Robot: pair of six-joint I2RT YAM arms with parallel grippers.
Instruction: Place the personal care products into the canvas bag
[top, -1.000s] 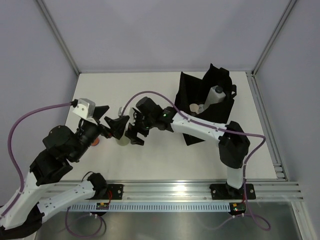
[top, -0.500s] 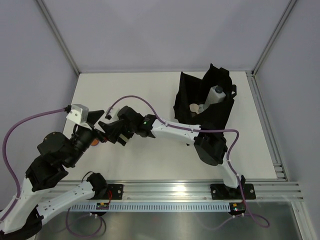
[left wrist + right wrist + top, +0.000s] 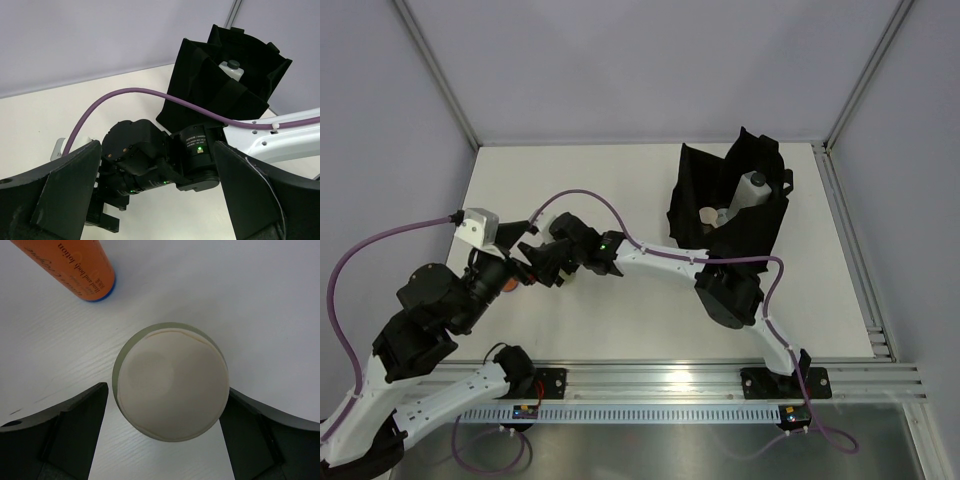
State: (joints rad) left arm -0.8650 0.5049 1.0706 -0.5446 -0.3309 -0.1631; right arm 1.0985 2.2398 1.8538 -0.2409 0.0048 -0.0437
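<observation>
Right claw (image 3: pixel 166 402) wide astride one olive-green bottle (image 3: pixel 171 381) | one orange bottle (image 3: pixel 70 265) near | left claw (image 3: pixel 157 165) wide

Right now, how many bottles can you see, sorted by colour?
Orange bottle, on the table: 1
Olive-green bottle, on the table: 1
White bottle, in the canvas bag: 1
Beige bottle, in the bag: 1
Total: 4

A white table (image 3: pixel 620 320) sits between pale lilac walls (image 3: pixel 650 70), an aluminium rail (image 3: pixel 670 378) along its near edge.
</observation>
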